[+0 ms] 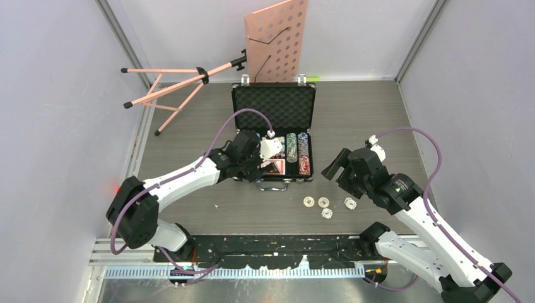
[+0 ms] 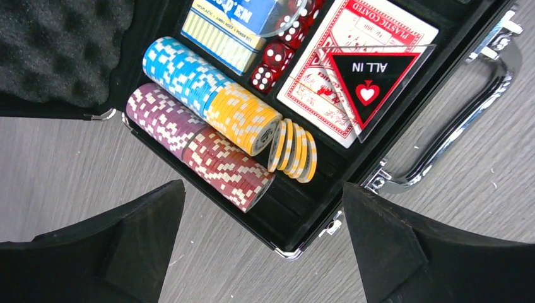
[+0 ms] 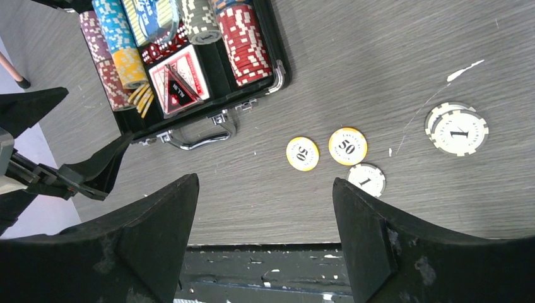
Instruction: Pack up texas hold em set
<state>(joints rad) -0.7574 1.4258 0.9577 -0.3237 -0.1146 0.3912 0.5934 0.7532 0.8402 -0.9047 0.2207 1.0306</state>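
Both stand wide open and empty: the left end effector [image 2: 263,189] hovers over the open briefcase [image 1: 273,95] at mid-bench [image 1: 366,120], the right end effector [image 3: 265,183] over loose chips [image 1: 323,202] lying just outside it.

I count one black ribbed briefcase [image 1: 273,101]. To its right lie two loose yellow round poker chips [image 3: 347,146] and three white round poker chips [image 3: 366,179], two of them overlapping. Inside are two boxed card decks [image 2: 372,28], one clear triangular plaque [image 2: 369,79] and five leaning yellow chips [image 2: 293,146].
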